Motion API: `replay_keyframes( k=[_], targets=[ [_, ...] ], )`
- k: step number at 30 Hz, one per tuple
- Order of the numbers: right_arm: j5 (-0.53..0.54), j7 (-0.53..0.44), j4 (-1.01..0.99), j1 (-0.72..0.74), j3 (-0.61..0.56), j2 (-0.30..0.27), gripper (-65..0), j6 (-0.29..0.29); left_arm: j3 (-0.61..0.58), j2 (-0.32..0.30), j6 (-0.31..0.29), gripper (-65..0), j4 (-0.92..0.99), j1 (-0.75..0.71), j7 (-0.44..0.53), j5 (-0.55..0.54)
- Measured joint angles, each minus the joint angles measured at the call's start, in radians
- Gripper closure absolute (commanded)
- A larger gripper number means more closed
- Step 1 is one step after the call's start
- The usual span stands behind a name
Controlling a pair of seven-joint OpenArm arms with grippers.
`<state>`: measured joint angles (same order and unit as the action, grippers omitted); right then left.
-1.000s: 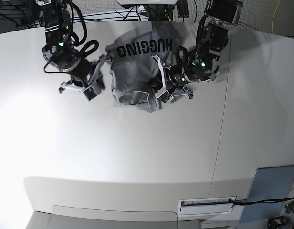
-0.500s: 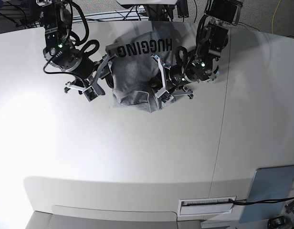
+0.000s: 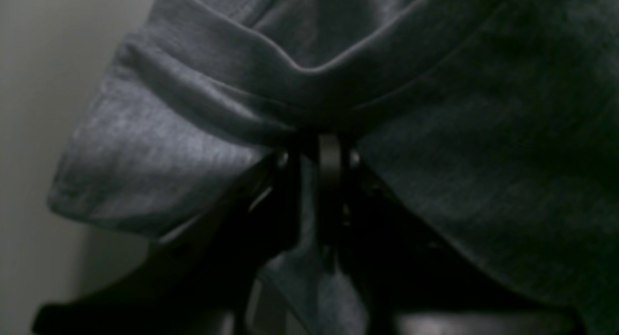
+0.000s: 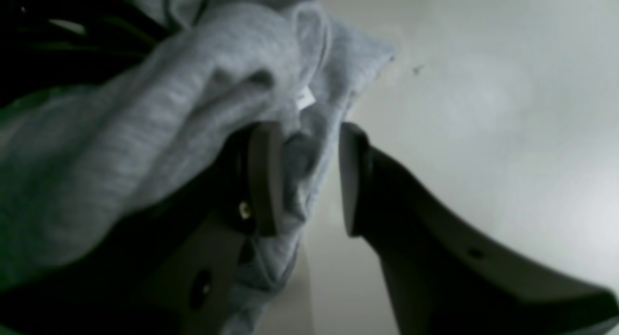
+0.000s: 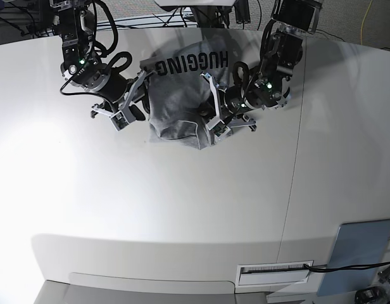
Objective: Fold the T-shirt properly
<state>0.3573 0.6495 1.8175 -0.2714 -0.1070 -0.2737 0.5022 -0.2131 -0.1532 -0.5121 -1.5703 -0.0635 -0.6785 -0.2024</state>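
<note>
Where the left wrist camera looks along its own fingers, the left gripper point(image 3: 329, 156) is clamped on a dark fold of the grey T-shirt point(image 3: 203, 112), whose hemmed edge drapes just above the jaws.

In the right wrist view, the right gripper point(image 4: 304, 175) stands with its jaws apart, shirt cloth lying between them against one finger.

From the base camera, the T-shirt point(image 5: 182, 95) lies bunched on the white table point(image 5: 182, 209), lettering upward, between both grippers.
</note>
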Motion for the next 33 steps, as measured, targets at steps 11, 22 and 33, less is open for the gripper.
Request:
replay_keyframes(
  k=[11,22,33],
  targets=[
    [0.053,0.127,0.034,0.058,0.0,0.0,-24.8,0.105,0.0,0.0,0.0,-7.9,0.0,0.0,0.0,0.02],
    [0.143,0.229,0.092,0.058,0.0,0.0,-24.9,0.105,0.0,0.0,0.0,-7.9,0.0,0.0,0.003,0.03],
    [0.07,0.058,0.089,0.135,-0.008,0.064,-24.8,0.112,0.0,0.0,0.0,-7.9,0.0,0.0,0.003,0.03]
  ],
)
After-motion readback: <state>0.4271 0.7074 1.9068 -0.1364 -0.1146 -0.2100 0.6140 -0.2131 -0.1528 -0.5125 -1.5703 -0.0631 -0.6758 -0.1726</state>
